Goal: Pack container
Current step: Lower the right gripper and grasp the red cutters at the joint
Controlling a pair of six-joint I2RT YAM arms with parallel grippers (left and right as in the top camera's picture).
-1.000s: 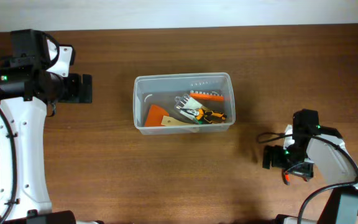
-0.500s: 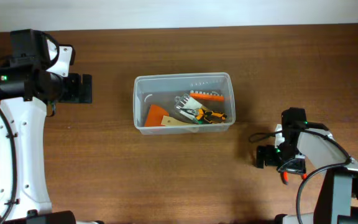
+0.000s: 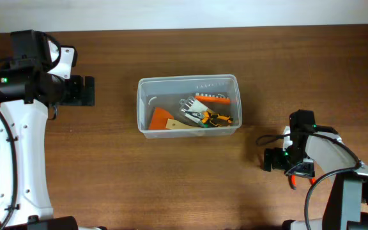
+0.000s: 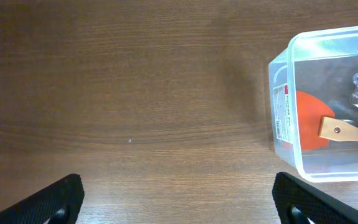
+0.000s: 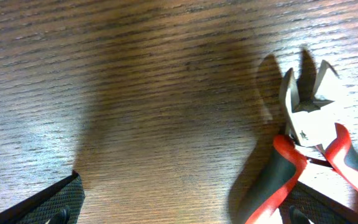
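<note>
Either side of the container [image 3: 188,81], left fingers [image 4: 61,199] and right fingers [image 5: 55,202] gape wide over bare table [image 4: 135,93], pliers [image 5: 303,134] by the right pair.

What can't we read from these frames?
- Pliers: right wrist view, handles cut off by the bottom edge; overhead, mostly hidden under the right arm.
- Container contents: overhead, jumbled tools too small to separate; left wrist, cut off by the right edge.

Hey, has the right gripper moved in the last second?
Yes. The right gripper shifted slightly closer to the container, then held still near the red-handled pliers.
</note>
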